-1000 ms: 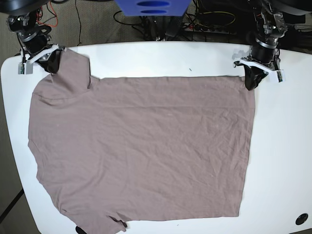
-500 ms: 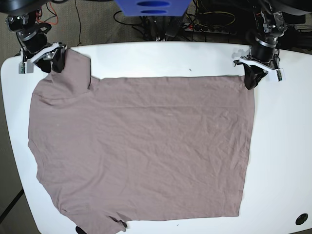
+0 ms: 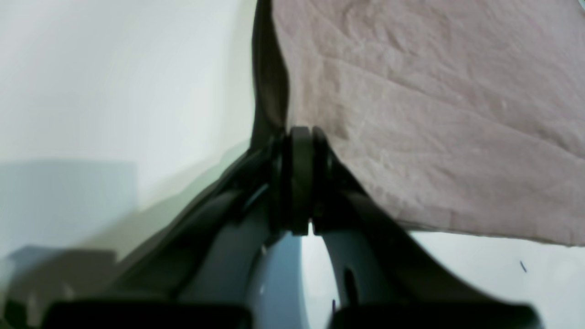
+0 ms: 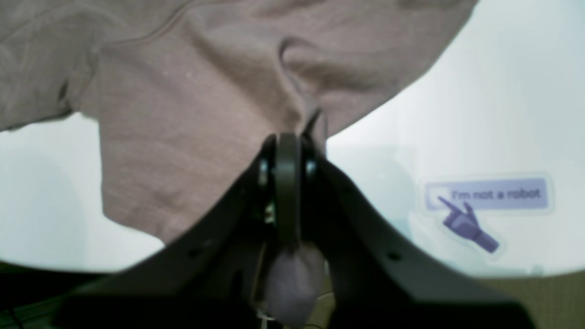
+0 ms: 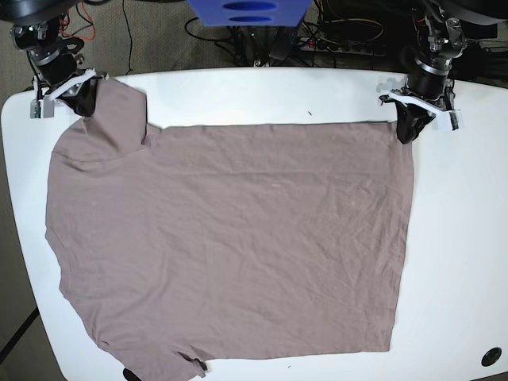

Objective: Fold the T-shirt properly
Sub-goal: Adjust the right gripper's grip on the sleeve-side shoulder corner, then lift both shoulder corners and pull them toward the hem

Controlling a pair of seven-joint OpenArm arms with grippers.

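At the far left corner of the white table (image 5: 238,91), as the base view shows it, the right gripper (image 5: 86,98) has its jaws clenched on the tip of the T-shirt (image 5: 238,238)'s sleeve; the right wrist view shows the black fingers (image 4: 287,183) pressed together with a fold of mauve cloth pinched between them and a small bunch of fabric poking out behind. Close beside that gripper, on the bare table top, the same wrist view catches a purple sticker (image 4: 486,201) with a pointing hand and the words "I'm not a robot". The T-shirt lies flat and spread across most of the table, its collar end toward the left edge and its hem toward the right edge, with fine wrinkles over the body; its near sleeve runs to the picture's bottom edge at the lower left. Beyond the far edge sits a blue object (image 5: 246,12) among cables on the floor. At the far right corner of the shirt, near the table's far right, the left gripper (image 5: 409,127) is clamped on the hem corner, and the left wrist view shows its jaws tight together with the cloth's edge caught in them.
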